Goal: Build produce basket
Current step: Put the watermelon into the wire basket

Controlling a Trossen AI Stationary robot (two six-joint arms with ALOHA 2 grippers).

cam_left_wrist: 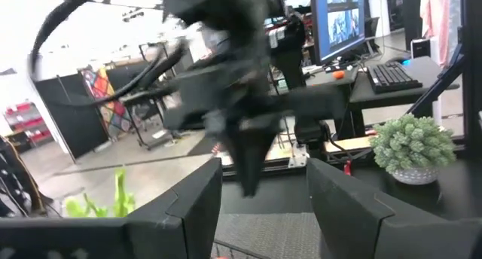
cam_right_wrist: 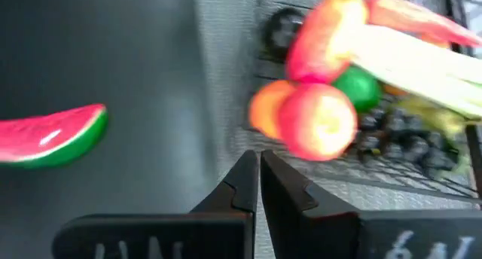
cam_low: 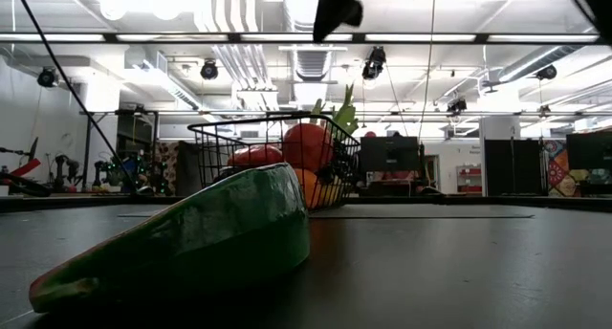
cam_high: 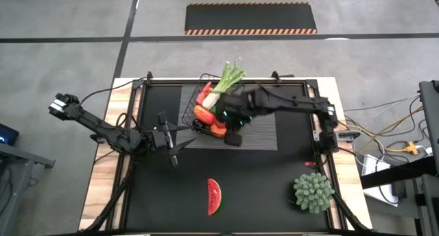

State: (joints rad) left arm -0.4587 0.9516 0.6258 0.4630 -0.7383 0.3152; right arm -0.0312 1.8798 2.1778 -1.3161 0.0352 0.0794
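Two grippers flank the black wire-mesh basket (cam_high: 206,107) of toy produce (cam_right_wrist: 320,120): right gripper (cam_high: 234,138) just beside it, jaws nearly closed and empty; left gripper (cam_high: 171,141) near, jaws apart; red-and-green watermelon slice (cam_high: 213,196) well apart.

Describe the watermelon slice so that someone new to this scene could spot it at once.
Start at the black table mat, then look away from the basket toward the near edge. The watermelon slice lies alone there: a red wedge with a green rind, the only produce outside the basket.
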